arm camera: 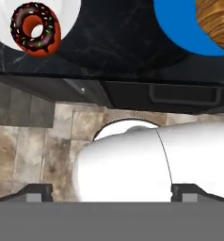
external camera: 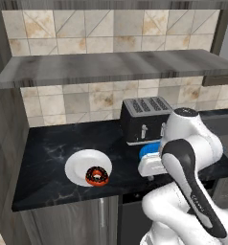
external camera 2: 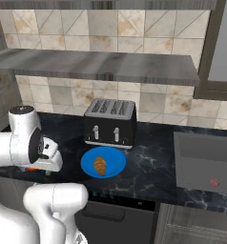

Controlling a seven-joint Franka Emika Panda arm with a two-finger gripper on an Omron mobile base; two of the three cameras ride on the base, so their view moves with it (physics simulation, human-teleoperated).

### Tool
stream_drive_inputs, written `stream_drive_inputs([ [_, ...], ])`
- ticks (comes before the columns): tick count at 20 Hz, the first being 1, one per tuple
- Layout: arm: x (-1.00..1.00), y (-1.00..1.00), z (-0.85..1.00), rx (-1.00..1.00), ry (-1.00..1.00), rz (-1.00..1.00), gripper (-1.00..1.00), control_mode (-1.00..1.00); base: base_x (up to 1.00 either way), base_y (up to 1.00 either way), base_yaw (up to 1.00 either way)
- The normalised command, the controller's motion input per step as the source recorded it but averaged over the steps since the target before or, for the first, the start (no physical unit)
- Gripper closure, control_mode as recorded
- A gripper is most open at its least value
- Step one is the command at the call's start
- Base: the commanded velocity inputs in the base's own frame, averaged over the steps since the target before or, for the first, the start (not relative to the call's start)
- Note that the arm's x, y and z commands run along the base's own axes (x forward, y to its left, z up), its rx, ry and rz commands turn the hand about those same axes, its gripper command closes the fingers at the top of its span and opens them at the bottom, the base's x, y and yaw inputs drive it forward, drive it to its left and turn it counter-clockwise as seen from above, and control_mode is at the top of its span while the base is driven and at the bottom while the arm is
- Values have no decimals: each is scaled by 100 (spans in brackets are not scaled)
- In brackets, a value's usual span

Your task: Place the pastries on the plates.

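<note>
Donut (external camera: 96, 176) sits on the white plate (external camera: 80, 161), croissant (external camera 2: 100, 166) on the blue plate (external camera 2: 114, 160), gripper (arm camera: 112, 192) spread wide and empty, so the placing looks done and only pulling clear seems left

kitchen: toaster (external camera: 143, 119), tiled wall (external camera: 87, 103), prob. sink (external camera 2: 206, 159).

The arm folds back near the black toaster (external camera: 143, 119) — the gripper (arm camera: 112, 192) pulled off the counter, fingertips (arm camera: 36, 192) spread wide, empty.
</note>
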Motion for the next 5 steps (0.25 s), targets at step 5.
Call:
stream_drive_inputs([
  [5, -30, -100, 2, 21, 0, 3, -100, -100, 0, 0, 0],
])
